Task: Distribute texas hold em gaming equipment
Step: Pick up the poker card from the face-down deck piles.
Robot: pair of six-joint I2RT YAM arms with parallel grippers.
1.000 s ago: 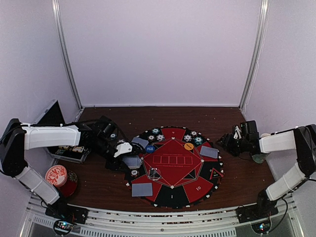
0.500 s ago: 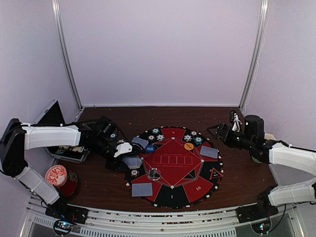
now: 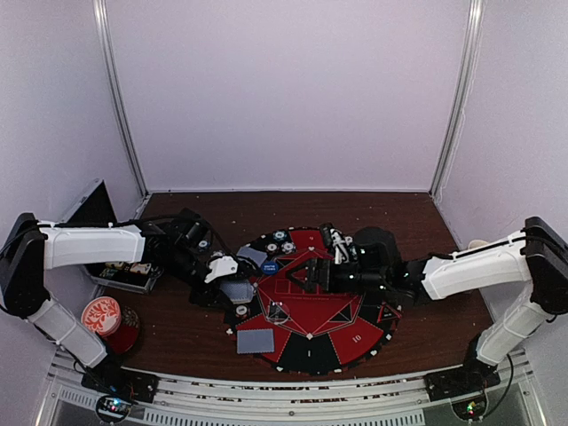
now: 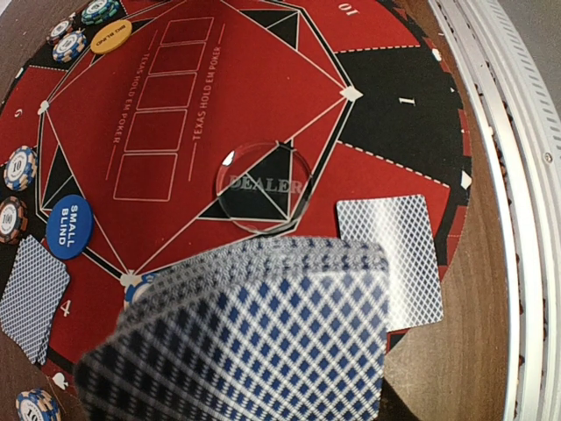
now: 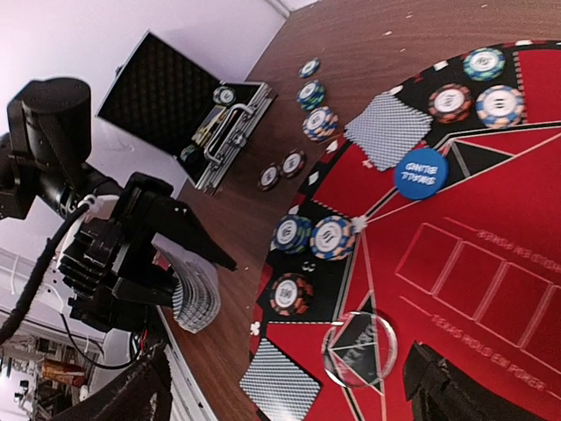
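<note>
My left gripper (image 3: 232,286) is shut on a fanned deck of blue-backed playing cards (image 4: 254,342) just off the mat's left rim. Its fingers are hidden behind the deck in the left wrist view. Single cards lie on the mat at the front left (image 3: 256,340) and back left (image 3: 253,256). My right gripper (image 3: 306,273) hangs open over the mat's centre, holding nothing. Between its dark fingers (image 5: 447,386) lie a clear dealer disc (image 5: 359,351) and a card (image 5: 280,386). The blue button disc (image 5: 421,171) and the orange one (image 4: 110,37) lie on the mat. Striped chips (image 5: 333,237) sit along its left rim.
The round red-and-black mat (image 3: 311,351) fills the table's middle. An open metal case (image 3: 120,275) with its lid up stands at the left. A red-and-white patterned disc (image 3: 100,312) lies in front of it. More chips (image 5: 308,95) lie on bare wood near the case.
The right arm has swung from the table's right edge leftwards over the mat, and its jaws have opened wider. The left arm and its deck have stayed put.
</note>
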